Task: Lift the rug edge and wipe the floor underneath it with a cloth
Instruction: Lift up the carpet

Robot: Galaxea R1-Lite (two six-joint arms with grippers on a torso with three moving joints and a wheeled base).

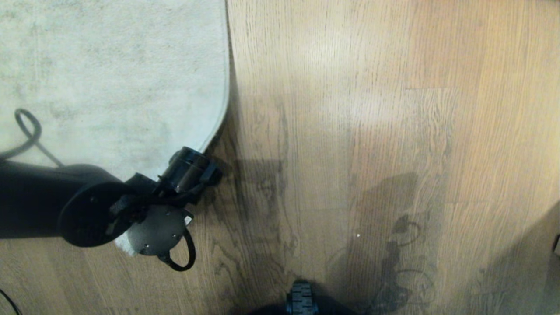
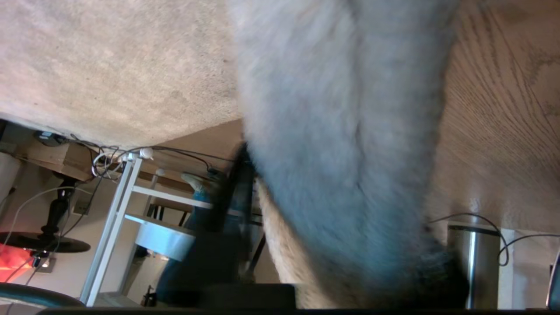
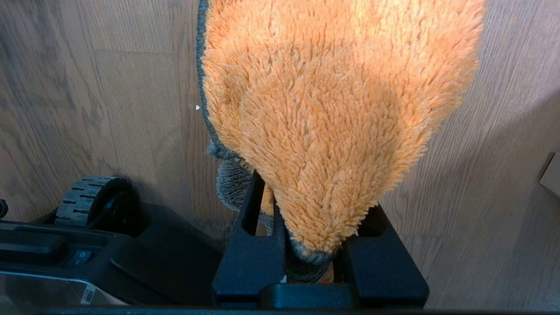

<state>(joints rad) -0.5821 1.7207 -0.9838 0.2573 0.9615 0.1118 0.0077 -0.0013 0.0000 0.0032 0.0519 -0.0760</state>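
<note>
Orange pile of the cloth (image 3: pixel 337 122) fills the right wrist view, its grey hem along one side; the right pincer (image 3: pixel 313 258) grips its lower end between both black fingers (image 3: pixel 249 262), and the cloth hangs free above the floor (image 3: pixel 109 109). Beside it stand a ribbed wheel (image 3: pixel 83 205) of the base and a black housing with a switch and a barcode sticker too small to read. No other writing shows anywhere. In the head view the left arm reaches in from the left edge, and its left pincer (image 1: pixel 210 173) sits at the rug edge (image 1: pixel 221 118), at the rounded corner nearest the robot, where rug meets wood. From the left wrist view that corner (image 2: pixel 345 153) stands folded up between the fingers, grey pile outward and tan backing showing at the fold, so the pincer is narrowed onto it. Floor lies bare along the rug's right side. A white frame and cables blur behind.
</note>
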